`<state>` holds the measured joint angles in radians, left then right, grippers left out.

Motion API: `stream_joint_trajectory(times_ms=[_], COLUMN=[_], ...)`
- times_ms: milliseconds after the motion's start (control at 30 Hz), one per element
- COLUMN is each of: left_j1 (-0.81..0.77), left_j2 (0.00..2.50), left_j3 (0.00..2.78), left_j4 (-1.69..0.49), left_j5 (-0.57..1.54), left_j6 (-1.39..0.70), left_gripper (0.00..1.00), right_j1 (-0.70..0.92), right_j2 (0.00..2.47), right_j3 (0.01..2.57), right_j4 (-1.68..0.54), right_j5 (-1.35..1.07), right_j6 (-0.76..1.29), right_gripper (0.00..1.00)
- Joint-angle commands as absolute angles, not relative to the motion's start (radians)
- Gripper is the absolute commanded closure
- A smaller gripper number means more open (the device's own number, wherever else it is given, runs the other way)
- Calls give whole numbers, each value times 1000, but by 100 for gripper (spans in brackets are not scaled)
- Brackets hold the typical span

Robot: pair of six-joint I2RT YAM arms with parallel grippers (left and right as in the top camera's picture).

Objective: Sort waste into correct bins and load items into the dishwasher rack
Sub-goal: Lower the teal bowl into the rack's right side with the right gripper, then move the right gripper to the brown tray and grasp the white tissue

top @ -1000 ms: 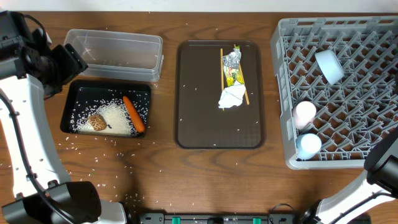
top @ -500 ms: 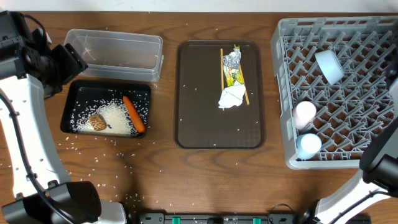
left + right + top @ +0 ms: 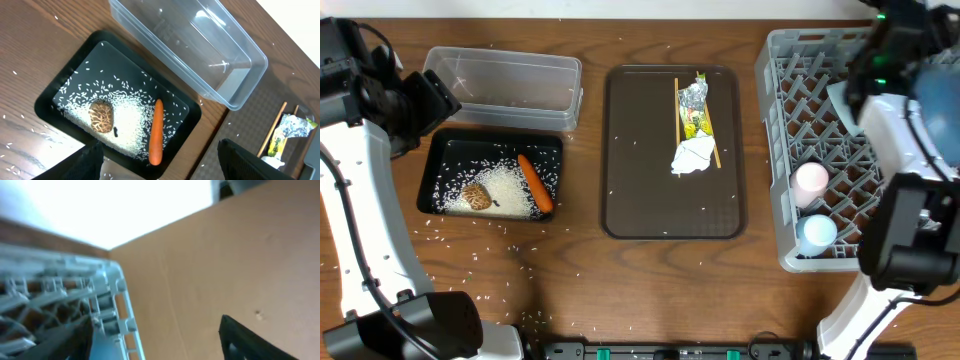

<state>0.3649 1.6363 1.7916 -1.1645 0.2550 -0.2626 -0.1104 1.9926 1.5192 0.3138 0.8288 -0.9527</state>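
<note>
The black tray (image 3: 435,160) holds white rice (image 3: 505,183), an orange carrot (image 3: 535,182) and a brown lump (image 3: 475,197). My left gripper (image 3: 160,167) hovers open over the tray's corner, beside the carrot (image 3: 156,132), with nothing in it. The clear tub (image 3: 505,85) lies behind. A tissue (image 3: 693,157), foil wrapper (image 3: 694,105) and chopsticks (image 3: 677,110) rest on the brown tray (image 3: 640,200). The grey rack (image 3: 790,60) holds a pink cup (image 3: 810,180) and two pale blue pieces (image 3: 817,232). My right gripper (image 3: 155,342) stands open past the rack's corner (image 3: 117,287). A blue bowl (image 3: 938,100) shows at the right edge.
Loose rice grains (image 3: 450,235) are scattered on the wooden table around the black tray. My right arm (image 3: 895,140) stretches across the rack's right half and hides part of it. The right wrist view is blurred and shows wood beyond the rack.
My right arm has swung up from the lower right corner across the rack, and the blue bowl has appeared at the right edge. The left arm has not moved.
</note>
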Motion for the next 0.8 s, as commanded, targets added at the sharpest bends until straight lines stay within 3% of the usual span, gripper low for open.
stream_joint_trajectory(times_ms=[0,233,433,600,767], left_j1=[367,367,367,367,367], left_j2=[1646,1646,1646,1646,1646], left_j3=[1786,1786,1786,1786,1786], left_j4=[-1166,-1166,-1171,-1182,-1184], left_j5=[253,253,253,253,253], left_j6=[-268,-268,-268,-268,-268], left_gripper=[26,26,26,26,26], right_j1=[-73,-5,60,142,237], right_j2=[1990,1986,1940,1877,1782], right_j3=[1524,1524,1524,1524,1524], right_j4=[399,754,765,509,58], right_j5=[968,1073,1077,936,498], right_j6=[-995,-1120,-979,-714,-243], right_gripper=[22,17,19,21,21])
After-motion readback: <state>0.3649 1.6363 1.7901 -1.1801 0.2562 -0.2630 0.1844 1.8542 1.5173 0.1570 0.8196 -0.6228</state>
